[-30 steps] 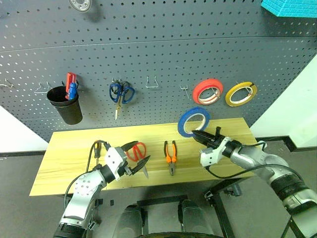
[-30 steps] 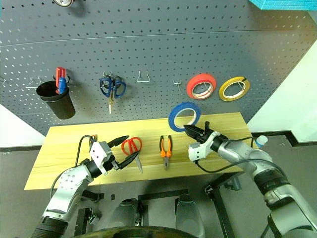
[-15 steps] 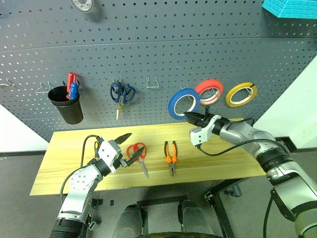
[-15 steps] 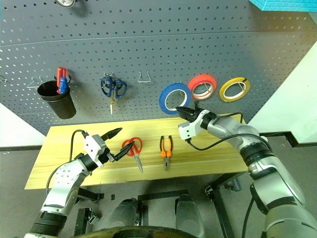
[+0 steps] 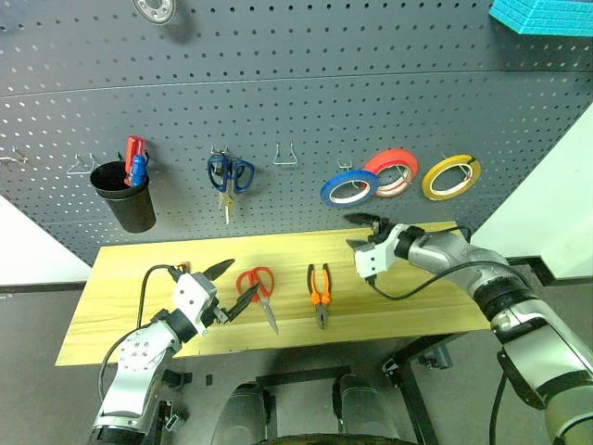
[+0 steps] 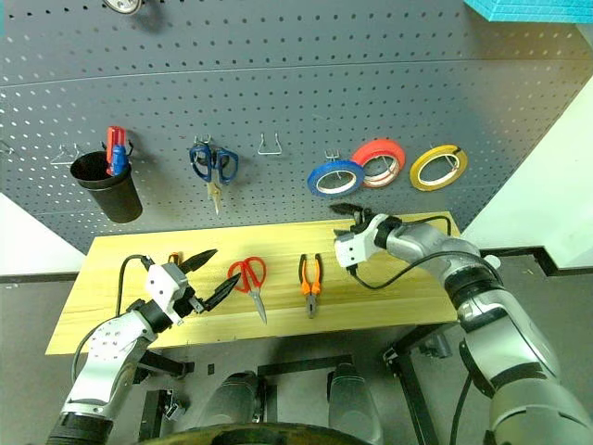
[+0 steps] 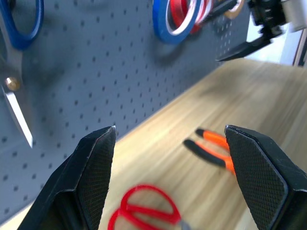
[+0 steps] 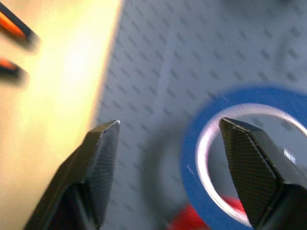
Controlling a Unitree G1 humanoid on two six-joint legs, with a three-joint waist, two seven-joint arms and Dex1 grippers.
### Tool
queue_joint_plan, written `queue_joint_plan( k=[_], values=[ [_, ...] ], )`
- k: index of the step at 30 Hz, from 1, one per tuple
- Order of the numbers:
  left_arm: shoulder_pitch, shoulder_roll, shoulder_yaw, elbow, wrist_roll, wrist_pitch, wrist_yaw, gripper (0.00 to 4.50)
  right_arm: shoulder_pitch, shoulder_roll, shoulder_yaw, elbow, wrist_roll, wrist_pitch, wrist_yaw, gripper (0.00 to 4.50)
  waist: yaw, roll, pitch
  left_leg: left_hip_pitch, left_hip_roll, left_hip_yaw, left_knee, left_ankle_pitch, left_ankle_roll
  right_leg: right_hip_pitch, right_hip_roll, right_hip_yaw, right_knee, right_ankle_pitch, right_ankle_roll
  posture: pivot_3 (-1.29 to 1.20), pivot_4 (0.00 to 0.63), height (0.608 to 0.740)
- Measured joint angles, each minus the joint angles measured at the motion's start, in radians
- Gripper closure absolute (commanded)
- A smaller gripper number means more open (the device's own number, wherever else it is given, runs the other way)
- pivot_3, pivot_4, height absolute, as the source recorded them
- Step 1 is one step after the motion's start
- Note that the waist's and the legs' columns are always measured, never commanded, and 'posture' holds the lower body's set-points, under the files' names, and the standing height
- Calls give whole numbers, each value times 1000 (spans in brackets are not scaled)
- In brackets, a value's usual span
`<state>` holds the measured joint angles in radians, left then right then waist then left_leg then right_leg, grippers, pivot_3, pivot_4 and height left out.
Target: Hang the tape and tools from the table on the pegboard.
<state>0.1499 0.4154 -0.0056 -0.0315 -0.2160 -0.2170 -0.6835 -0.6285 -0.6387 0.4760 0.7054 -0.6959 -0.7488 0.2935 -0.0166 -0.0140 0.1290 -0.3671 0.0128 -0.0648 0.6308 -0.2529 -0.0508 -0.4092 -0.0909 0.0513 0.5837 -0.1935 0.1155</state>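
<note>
The blue tape (image 5: 349,188) hangs on a hook of the dark pegboard (image 5: 306,83), just left of the red roll. My right gripper (image 5: 361,232) stands open right below it, apart from it; in the right wrist view the tape (image 8: 192,158) lies beyond the open fingers (image 8: 103,158). On the yellow table (image 5: 120,297) lie the red-handled scissors (image 5: 258,286) and the orange-and-black pliers (image 5: 320,293). My left gripper (image 5: 246,275) hovers open and empty just left of the scissors. A bit of orange handle (image 5: 183,267) peeks out behind the left hand.
On the pegboard hang a black cup (image 5: 122,197) with red and blue tools, blue-handled scissors (image 5: 229,174), an empty hook (image 5: 286,153), a red roll (image 5: 393,172) and a yellow roll (image 5: 451,176). A teal object (image 5: 542,14) sits at the top right.
My right gripper lifted the blue tape from above the table to the pegboard hook, let go and dropped slightly below it. The left gripper drifted a little to the left.
</note>
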Motion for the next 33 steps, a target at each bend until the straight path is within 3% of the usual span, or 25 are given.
queue_joint_plan(
  k=[3, 7, 11, 16, 20, 27, 33],
  values=[
    [3, 39, -7, 28, 32, 14, -12, 717, 112, 67, -14, -49, 176, 88, 177, 1199, -4, 0, 0, 1, 0, 0, 0, 0, 0, 1, 0, 0, 1, 0, 0, 28, 85, 736],
    [5, 64, -18, 65, 56, 15, -35, 717, 194, 172, -55, -164, 393, 384, 388, 8, -19, 1, 1, 7, 1, 0, 1, 0, 0, 5, 0, 1, 2, -2, 3, 19, 93, 736],
    [4, 77, -17, 80, 57, 15, -44, 717, 211, 249, -99, -297, 483, 723, 460, 8, -26, 1, 1, 9, 2, 0, 0, 0, 0, 4, 1, 0, 4, -2, 3, 12, 103, 736],
    [3, 93, -17, 90, 57, 15, -55, 717, 204, 450, -171, -378, 505, 1314, 331, 8, -27, 2, 2, 6, 3, 0, -1, 0, 0, -4, 2, 0, 13, -6, -2, 1, 126, 736],
    [25, 120, -10, 96, 54, 15, -76, 717, 159, 542, -227, -391, 524, 1618, 239, 8, -27, 3, 3, -6, 3, 0, 1, 0, 0, -17, 3, 0, 15, -5, -3, -4, 136, 736],
    [48, 167, 3, 127, 53, 8, -112, 717, 141, 648, -291, -399, 563, 1830, 106, 8, -32, 6, 11, -7, 4, 0, -1, 0, 0, -18, 3, 0, 15, -7, -2, -18, 170, 736],
    [75, 172, 14, 138, 50, 4, -134, 717, 141, 711, -302, -429, 607, 1898, 45, 8, -52, 6, 31, -8, 4, -1, -2, 0, 0, -19, 3, 0, 15, -7, -2, -11, 198, 736]
  ],
)
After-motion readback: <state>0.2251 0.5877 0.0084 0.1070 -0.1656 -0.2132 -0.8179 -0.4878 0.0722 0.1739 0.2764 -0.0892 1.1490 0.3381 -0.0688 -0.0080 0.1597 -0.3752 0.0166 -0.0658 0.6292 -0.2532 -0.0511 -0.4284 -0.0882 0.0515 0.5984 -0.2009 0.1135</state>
